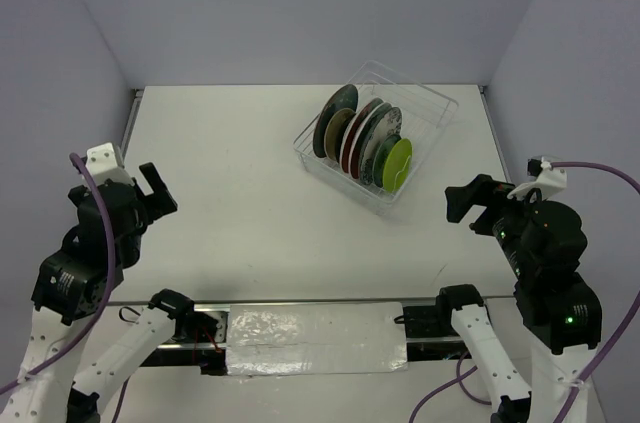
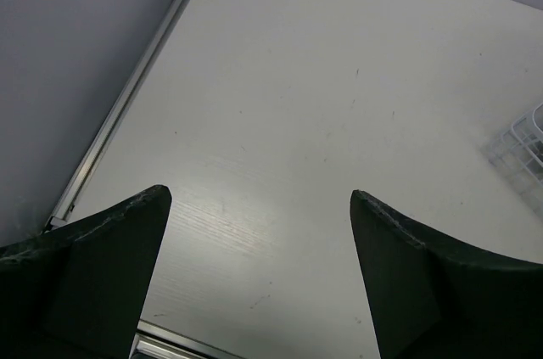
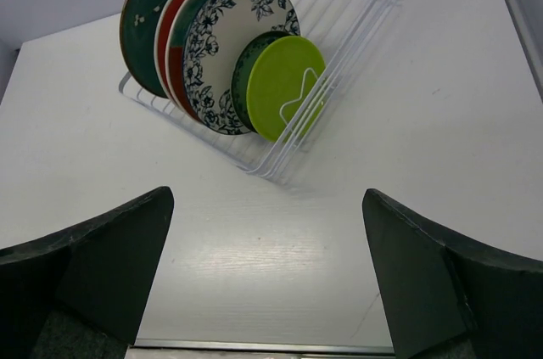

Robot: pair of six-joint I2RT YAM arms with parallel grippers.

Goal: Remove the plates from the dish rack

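**Both grippers empty, plates all in rack: grip notes and arm pose**

Handling, nearest plate first, seen from the right wrist view. The small lime green round plate (image 3: 284,87) stands on edge at the front end of the white wire rectangular dish rack. Its front face is free. It looks light, stiff and smooth, so likely slippery. Best hold is probably the top rim, pinched across the thickness, then lifted straight up out of the slot.

Just behind it is a small teal-green plate (image 3: 242,70), mostly hidden. Next comes the large white plate with blue floral pattern (image 3: 229,45), then a red-and-teal plate (image 3: 170,28), packed close with little gap for a finger. Farthest is the dark green plate with pale specks (image 3: 144,19). All look rigid and chippable, so knocking neighbours is the risk. The rack looks light and may slide if a plate drags.

In the top view the rack sits upper right of centre on the white table (image 1: 230,173), set diagonally.

Pose: the left gripper (image 1: 158,193) is at the left edge, raised, jaws wide apart, nothing between them, well apart from the rack. The right gripper (image 1: 458,205) is at the right, aimed at the rack's lime green end, jaws wide, empty, near but not touching.
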